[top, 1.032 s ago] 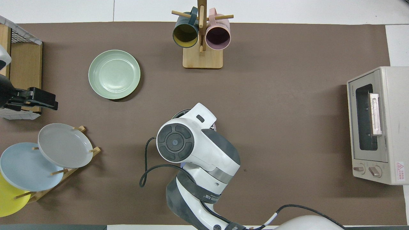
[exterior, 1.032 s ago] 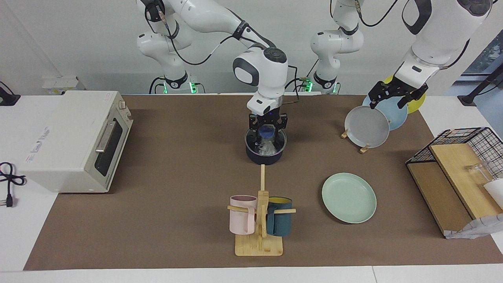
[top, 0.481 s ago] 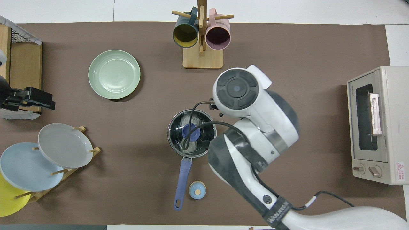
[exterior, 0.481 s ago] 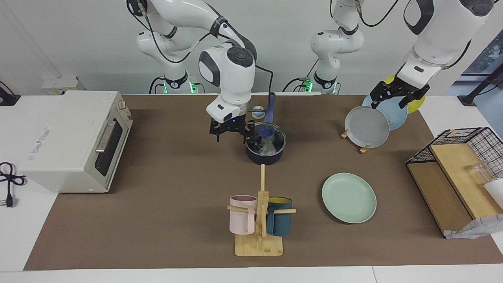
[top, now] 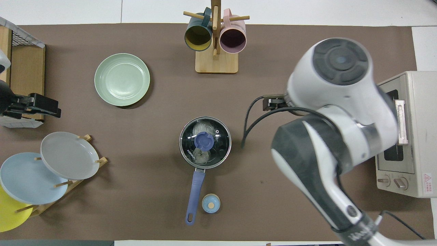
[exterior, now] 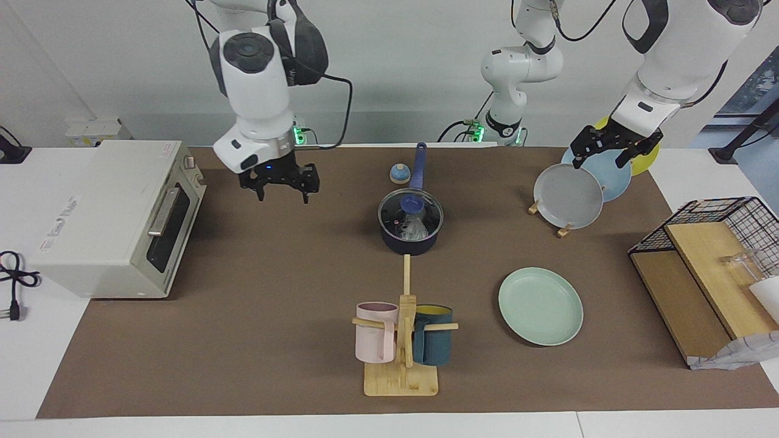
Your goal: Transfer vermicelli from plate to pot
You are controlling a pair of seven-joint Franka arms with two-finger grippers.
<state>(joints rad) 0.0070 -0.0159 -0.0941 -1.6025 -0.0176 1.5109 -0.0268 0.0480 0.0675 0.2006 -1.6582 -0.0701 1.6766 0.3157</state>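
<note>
right hand [exterior: 279,180] moved off pot [exterior: 410,228] toward oven [exterior: 122,216], fingers spread, empty | vermicelli [top: 201,130] under lid [top: 205,142] | left hand [exterior: 614,146] over rack, grip unclear | plate [exterior: 540,306] bare

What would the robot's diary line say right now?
vermicelli: in lidded pot | plate: bare | right claw: raised, nothing held | left claw: over plate rack

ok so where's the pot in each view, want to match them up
Facing view: the pot sits mid-table under a glass lid, vermicelli inside, its handle pointing up toward the robots.
Overhead view: the pot is near the middle, handle pointing down toward the robots.
Shared landmark: the mug rack stands farther from the robots than the pot, below it in the facing view, above it in the overhead view.
</note>
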